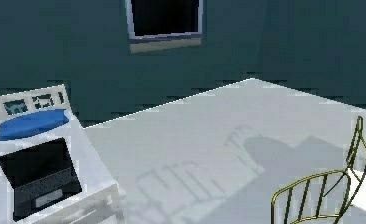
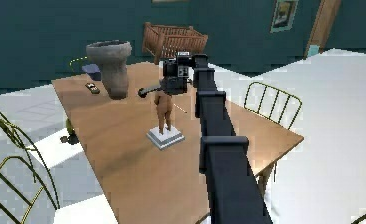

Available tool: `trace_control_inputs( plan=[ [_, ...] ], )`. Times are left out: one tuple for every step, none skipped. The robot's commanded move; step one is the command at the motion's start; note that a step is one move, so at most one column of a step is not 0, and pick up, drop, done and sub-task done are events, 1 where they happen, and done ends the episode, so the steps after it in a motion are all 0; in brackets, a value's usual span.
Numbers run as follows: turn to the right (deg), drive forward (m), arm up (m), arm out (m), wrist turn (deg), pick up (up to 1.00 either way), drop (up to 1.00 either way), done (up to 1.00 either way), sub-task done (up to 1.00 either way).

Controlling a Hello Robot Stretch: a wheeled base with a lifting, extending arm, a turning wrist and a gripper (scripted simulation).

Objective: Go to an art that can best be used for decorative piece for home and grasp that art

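Observation:
A small brown statue (image 2: 164, 108) stands upright on a pale square base on the wooden table (image 2: 121, 150) in the arm side view. The dark arm (image 2: 219, 150) reaches up from the bottom edge over the table. At its far end the gripper (image 2: 151, 92) lies at the statue's top. I cannot tell whether it touches the statue or holds anything.
A grey vase (image 2: 111, 65) and a small item (image 2: 92, 86) stand farther out on the table, and a wooden crate beyond the table. Wire chairs (image 2: 271, 100) (image 2: 16, 165) flank it. In the forward view a white bed (image 1: 81, 165) carries a laptop (image 1: 36, 168) and a blue pillow (image 1: 33, 122); a wire chair (image 1: 326, 190) is at lower right and a dark window (image 1: 164, 20) is on the wall.

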Motion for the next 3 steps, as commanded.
trace_control_inputs(
  plan=[
    [0.0, 0.00, -0.30, 0.00, 0.0, 0.00, 0.00, 0.00, 0.00],
    [0.0, 0.00, 0.00, 0.00, 0.0, 1.00, 0.00, 0.00, 0.00],
    [0.0, 0.00, 0.10, 0.00, 0.0, 0.00, 0.00, 0.00, 0.00]
  ],
)
